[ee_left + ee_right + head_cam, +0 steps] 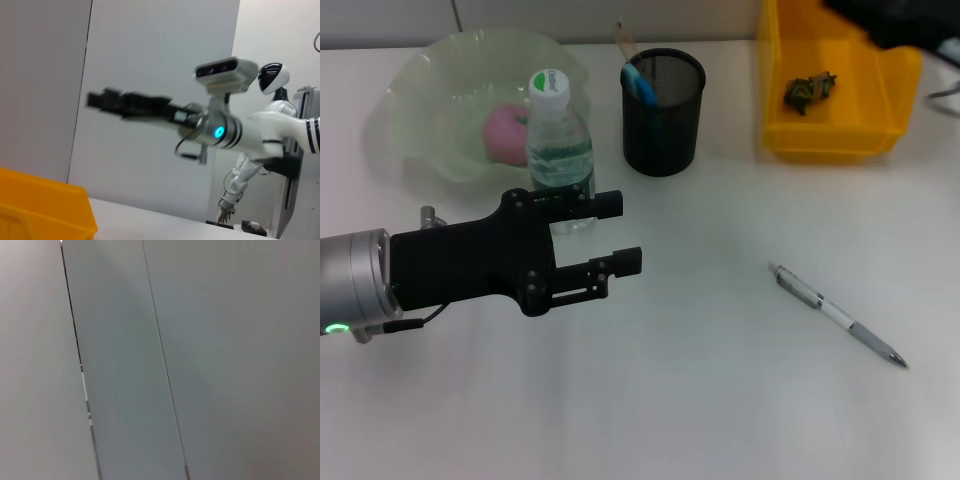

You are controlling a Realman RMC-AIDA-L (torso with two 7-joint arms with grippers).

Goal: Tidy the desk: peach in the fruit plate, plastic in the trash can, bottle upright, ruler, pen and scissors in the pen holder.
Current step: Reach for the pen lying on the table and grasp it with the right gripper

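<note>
Black and blocky, our left gripper (628,234) hangs over the white bench (700,400) with its jaws parted and nothing between them, pointing toward the robot's right. Just behind the upper jaw, from the head camera, stands the bottle (558,148), upright with its white cap on and a green label; we cannot tell whether the jaw touches it or merely overlaps it in view.

Beside the bottle, farther back and to the left, sits the pale green fruit plate (430,90) with its wavy rim, and the pink peach (505,133) lies inside it, partly hidden by the bottle. To the right of the bottle stands the black mesh pen holder (663,115), with a blue-and-white item poking from its mouth. Farther right, at the back of the bench, the yellow trash can (840,90) holds a dark crumpled scrap of plastic (808,90).

Well apart from the jaws, on open bench to the right, lies the pen (837,315), flat and slanting.

Our right gripper (107,99) shows only in the left wrist view, raised in the air before a grey wall and blurred, with its jaws about half open.
</note>
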